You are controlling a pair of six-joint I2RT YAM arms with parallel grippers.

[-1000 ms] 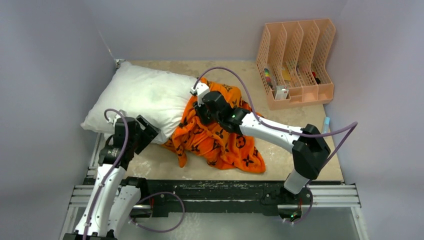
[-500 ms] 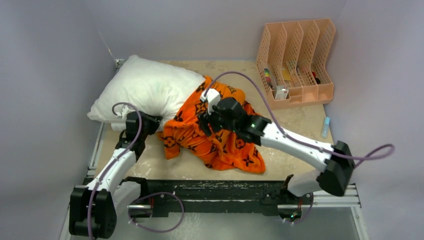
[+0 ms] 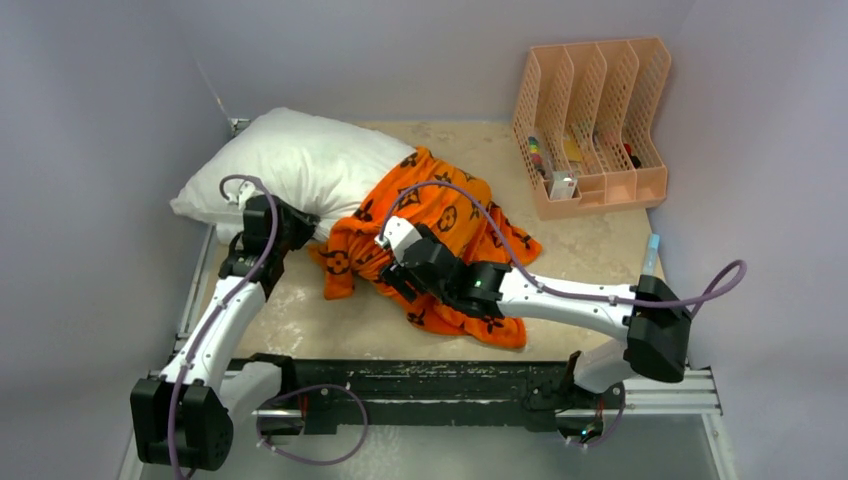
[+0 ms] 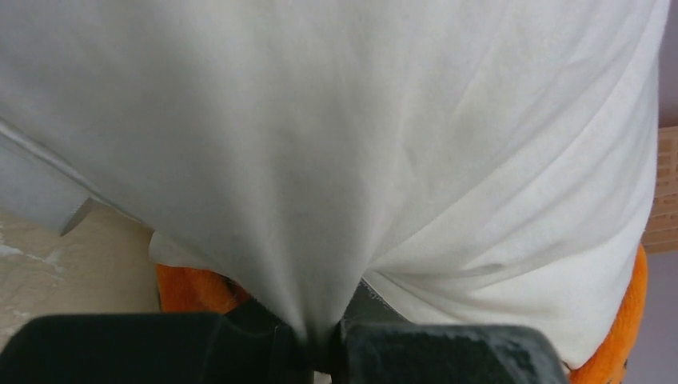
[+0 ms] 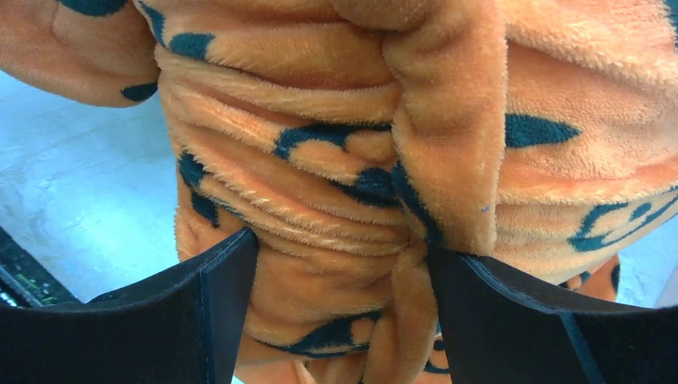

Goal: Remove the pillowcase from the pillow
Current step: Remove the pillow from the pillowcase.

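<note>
The white pillow [image 3: 290,165] lies at the back left, its right end still inside the orange pillowcase [image 3: 450,215] printed with black motifs. My left gripper [image 3: 296,224] is at the pillow's near edge, shut on a pinch of its white fabric [image 4: 320,352]. The pillow [image 4: 360,120] fills the left wrist view, with the orange pillowcase [image 4: 188,284] just below it. My right gripper [image 3: 386,262] rests on the pillowcase's near-left part. It stands open [image 5: 344,312], with bunched folds of the pillowcase [image 5: 320,104] between its wide-set fingers [image 5: 216,304].
A peach file organizer [image 3: 590,125] holding small items stands at the back right. A small pale-blue tube [image 3: 652,250] lies by the right wall. Grey walls close in the left, back and right. The black rail [image 3: 430,385] runs along the near edge.
My left gripper moved back and shut on the pillow's edge. My right gripper opened and moved nearer along the pillowcase.
</note>
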